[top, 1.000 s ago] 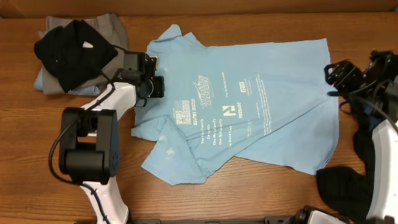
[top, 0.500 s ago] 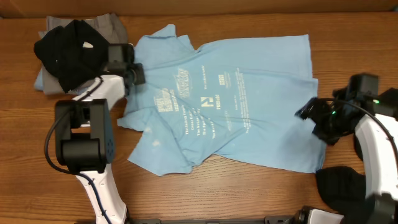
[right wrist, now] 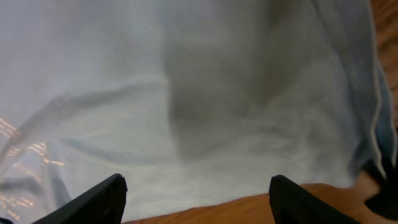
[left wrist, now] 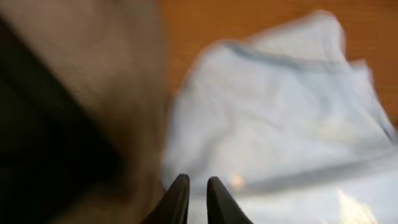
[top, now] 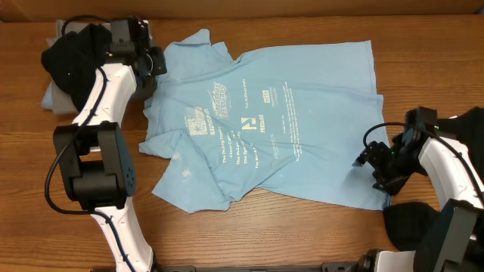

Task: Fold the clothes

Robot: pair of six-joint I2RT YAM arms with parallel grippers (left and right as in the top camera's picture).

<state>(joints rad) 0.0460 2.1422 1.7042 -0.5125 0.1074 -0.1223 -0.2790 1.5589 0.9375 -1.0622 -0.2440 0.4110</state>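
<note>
The light blue T-shirt (top: 302, 128) lies spread on the wooden table, print side up, with creases at its lower left. My left gripper (top: 157, 64) is at the shirt's upper left sleeve, next to the black garment (top: 79, 60). In the blurred left wrist view its fingers (left wrist: 194, 185) stand almost together above the blue fabric (left wrist: 280, 124). My right gripper (top: 367, 160) hovers open over the shirt's lower right hem. In the right wrist view (right wrist: 198, 186) its fingertips are wide apart above the fabric (right wrist: 186, 93) and hold nothing.
The black garment lies on a grey garment (top: 51, 97) at the back left corner. Another black garment (top: 412, 223) lies at the front right, beside my right arm. Bare wood shows along the table's front (top: 287, 234).
My left gripper has moved back and to the left, and the shirt has slid left with it. My right gripper has come from the shirt's far right corner to its lower right hem.
</note>
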